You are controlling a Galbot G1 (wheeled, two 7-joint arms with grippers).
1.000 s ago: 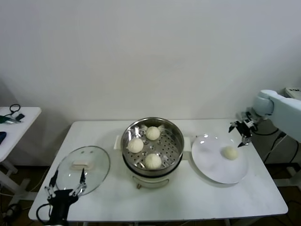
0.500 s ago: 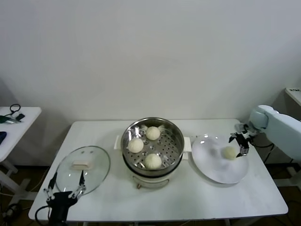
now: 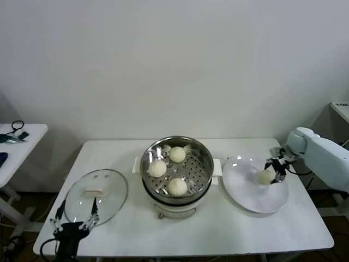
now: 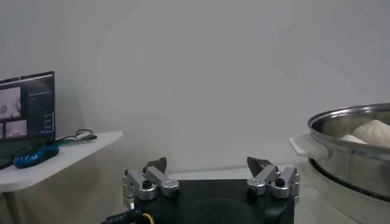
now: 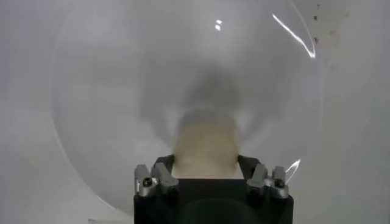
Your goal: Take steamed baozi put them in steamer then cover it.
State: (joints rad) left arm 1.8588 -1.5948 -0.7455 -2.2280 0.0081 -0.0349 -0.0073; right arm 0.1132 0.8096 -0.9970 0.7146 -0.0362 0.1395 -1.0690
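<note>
- 1 second back, the right gripper [image 3: 275, 170] hung above the far edge of the plate [image 3: 248, 195]; by this moment it had dropped onto the last baozi [image 3: 265, 177], its jaws narrowed from wide to either side of the bun, apparently closing on it.
- That suggested the final pick was under way, with the transfer and covering yet to come.
- 3 baozi [image 3: 167, 168] sat in the steamer [image 3: 204, 155]; 1 remained on the plate, making 4.
- 1 cover [image 3: 97, 195] lay on the tabletop [image 3: 218, 229], left of the steamer.
- 1 left gripper [image 3: 73, 216] waited at the cover's near rim, jaws wide, unchanged.
</note>
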